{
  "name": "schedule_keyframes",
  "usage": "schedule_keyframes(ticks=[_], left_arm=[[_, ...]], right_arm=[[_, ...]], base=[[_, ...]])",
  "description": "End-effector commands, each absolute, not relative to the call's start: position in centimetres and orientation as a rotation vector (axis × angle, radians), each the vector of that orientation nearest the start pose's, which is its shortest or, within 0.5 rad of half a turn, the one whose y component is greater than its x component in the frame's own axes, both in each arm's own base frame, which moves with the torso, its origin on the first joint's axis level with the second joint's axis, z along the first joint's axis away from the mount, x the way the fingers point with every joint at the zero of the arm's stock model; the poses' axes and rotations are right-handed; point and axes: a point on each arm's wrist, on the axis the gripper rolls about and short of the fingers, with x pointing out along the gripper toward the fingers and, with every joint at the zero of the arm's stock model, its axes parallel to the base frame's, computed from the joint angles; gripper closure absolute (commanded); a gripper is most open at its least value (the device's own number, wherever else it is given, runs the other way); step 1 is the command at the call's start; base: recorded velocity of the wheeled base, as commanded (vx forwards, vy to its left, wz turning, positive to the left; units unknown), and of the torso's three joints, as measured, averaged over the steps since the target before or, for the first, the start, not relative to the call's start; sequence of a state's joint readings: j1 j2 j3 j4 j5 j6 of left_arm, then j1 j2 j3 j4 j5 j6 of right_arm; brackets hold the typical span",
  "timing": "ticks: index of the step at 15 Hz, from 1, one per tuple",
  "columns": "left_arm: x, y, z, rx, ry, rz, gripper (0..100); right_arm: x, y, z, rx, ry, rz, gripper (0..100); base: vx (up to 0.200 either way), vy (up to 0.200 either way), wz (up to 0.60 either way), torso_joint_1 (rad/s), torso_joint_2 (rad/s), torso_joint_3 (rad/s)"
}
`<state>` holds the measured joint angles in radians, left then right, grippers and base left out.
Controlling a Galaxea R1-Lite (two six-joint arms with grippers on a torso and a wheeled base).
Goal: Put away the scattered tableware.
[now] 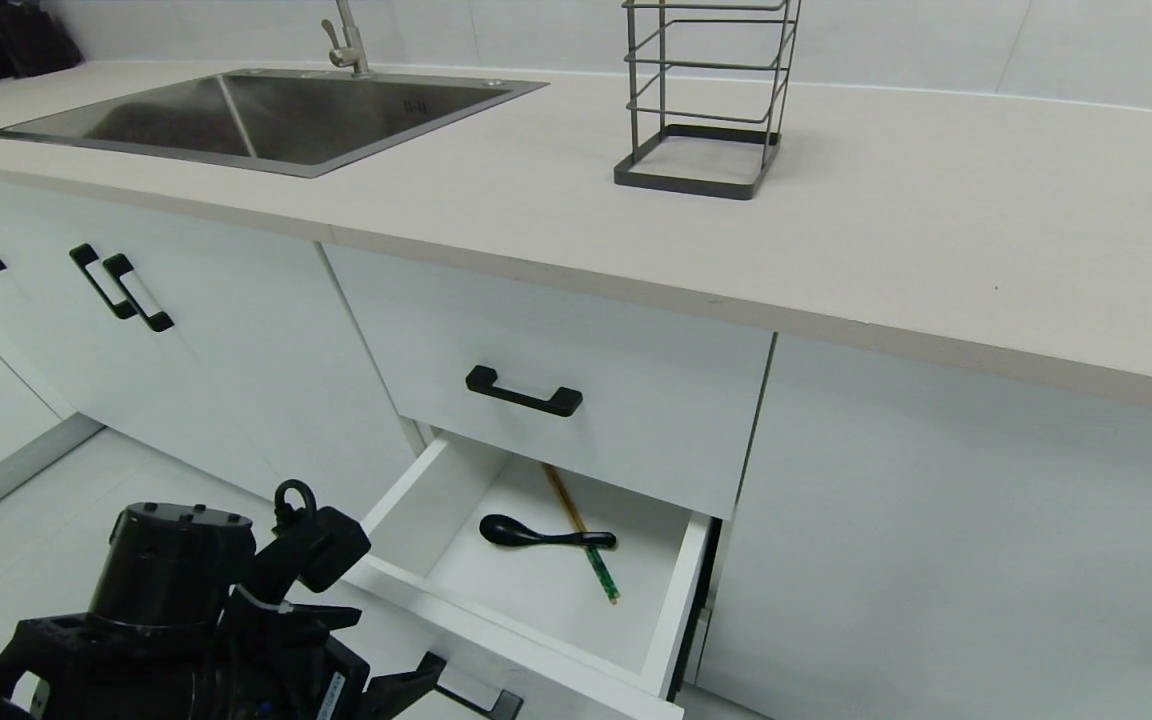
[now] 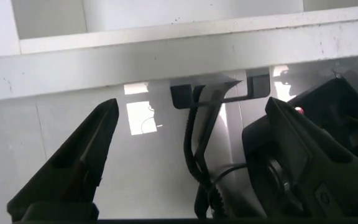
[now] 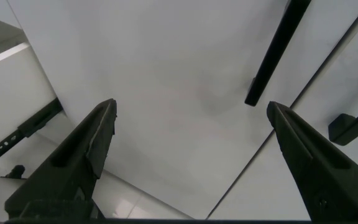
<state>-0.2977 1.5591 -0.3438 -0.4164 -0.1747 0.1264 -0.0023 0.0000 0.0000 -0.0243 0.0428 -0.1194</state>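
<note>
spoon (image 1: 536,536) and chopsticks (image 1: 596,568) lie around the middle of the open drawer's (image 1: 681,590) visible floor, stowed. left gripper (image 2: 191,106), fingers apart, straddles its handle (image 2: 219,93), judged ready to close it. right gripper (image 3: 191,109), fingers apart, faces a cabinet door (image 3: 185,74).

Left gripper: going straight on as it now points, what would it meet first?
Probably the drawer handle, just ahead of the left gripper, whose jaws stand open; depth is unclear.

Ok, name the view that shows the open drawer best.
Head view: it looks down into the pulled-out drawer, with the spoon and chopsticks lying inside. The left wrist view gives its front and handle, close up. The right wrist view faces cabinet doors.
</note>
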Motion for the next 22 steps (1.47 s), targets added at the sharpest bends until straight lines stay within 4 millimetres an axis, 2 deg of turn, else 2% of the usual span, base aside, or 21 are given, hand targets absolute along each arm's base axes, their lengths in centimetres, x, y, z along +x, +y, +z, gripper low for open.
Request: schedule_keyframes(ticks=[1, 22], left_arm=[[19.5, -6.4, 9.0, 0.167, 0.770, -0.496, 0], [26.8, -8.8, 9.0, 0.175, 0.729, -0.482, 0]], right_arm=[[-2.3, 0.1, 7.8, -0.120, -0.027, 0.040, 0], [-2.3, 0.1, 7.8, -0.120, -0.027, 0.040, 0]], base=[[0.000, 0.000, 0.00, 0.000, 0.00, 0.000], [0.000, 0.000, 0.00, 0.000, 0.00, 0.000]])
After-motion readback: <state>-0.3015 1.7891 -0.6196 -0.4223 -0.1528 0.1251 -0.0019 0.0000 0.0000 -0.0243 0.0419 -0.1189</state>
